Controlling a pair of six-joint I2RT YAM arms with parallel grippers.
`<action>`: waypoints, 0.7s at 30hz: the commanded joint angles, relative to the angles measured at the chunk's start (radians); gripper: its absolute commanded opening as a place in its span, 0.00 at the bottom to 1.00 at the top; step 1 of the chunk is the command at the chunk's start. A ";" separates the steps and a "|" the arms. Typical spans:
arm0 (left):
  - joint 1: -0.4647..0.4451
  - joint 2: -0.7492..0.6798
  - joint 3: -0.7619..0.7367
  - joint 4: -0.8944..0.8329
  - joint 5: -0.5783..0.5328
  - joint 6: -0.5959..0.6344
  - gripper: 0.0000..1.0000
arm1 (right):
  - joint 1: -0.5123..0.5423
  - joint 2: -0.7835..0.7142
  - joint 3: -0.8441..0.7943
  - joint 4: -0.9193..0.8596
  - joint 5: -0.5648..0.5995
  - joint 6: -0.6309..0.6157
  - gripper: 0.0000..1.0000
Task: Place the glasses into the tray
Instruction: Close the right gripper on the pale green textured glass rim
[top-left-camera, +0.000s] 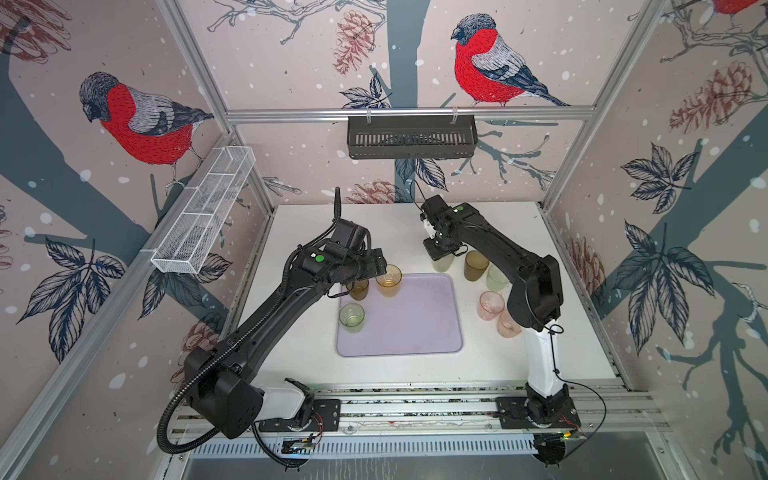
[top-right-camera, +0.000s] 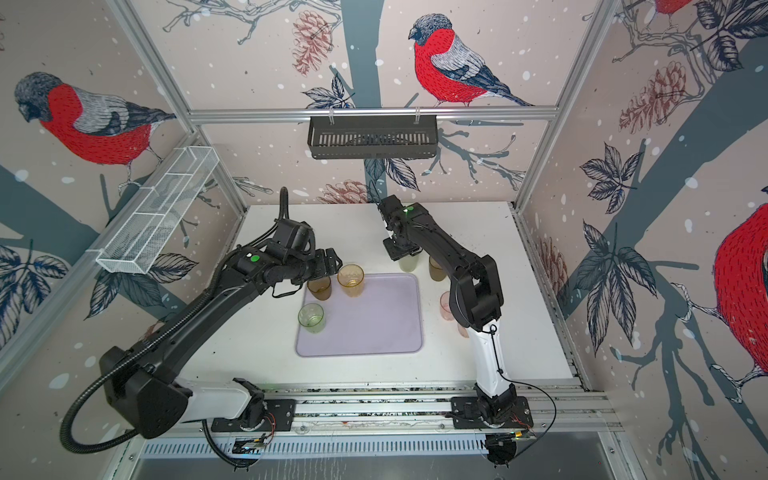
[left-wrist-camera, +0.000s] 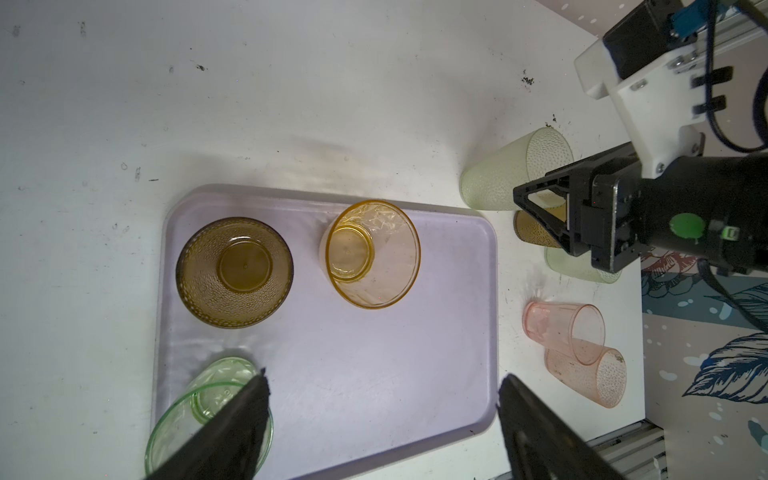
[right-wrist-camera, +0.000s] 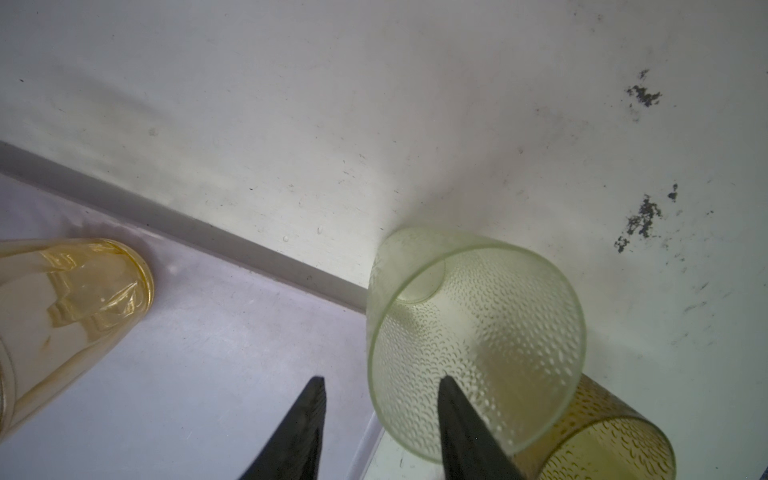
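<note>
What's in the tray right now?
Three glasses in the tray: a brown glass, an amber glass, a pale green glass. In the wrist view, the left claw hides part of the green one.

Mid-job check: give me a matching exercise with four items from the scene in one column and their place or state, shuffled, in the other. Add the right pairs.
Column one
1. amber glass
2. dimpled pale green glass
3. pink glasses
4. left gripper

Column two
A. open, holding nothing
B. side by side on the table, right of the tray in both top views
C. standing in the tray
D. on the table, with the right gripper jaws astride its rim

Pairs: 1-C, 2-D, 3-B, 4-A
</note>
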 joint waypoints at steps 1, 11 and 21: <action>0.003 -0.010 0.005 0.023 0.004 -0.013 0.86 | 0.000 0.005 0.004 0.002 -0.011 -0.013 0.44; 0.003 0.021 0.031 0.025 0.016 -0.010 0.86 | 0.000 0.033 0.036 -0.002 -0.012 -0.019 0.38; 0.003 0.032 0.045 0.022 0.015 -0.002 0.87 | 0.002 0.047 0.041 -0.006 0.008 -0.021 0.33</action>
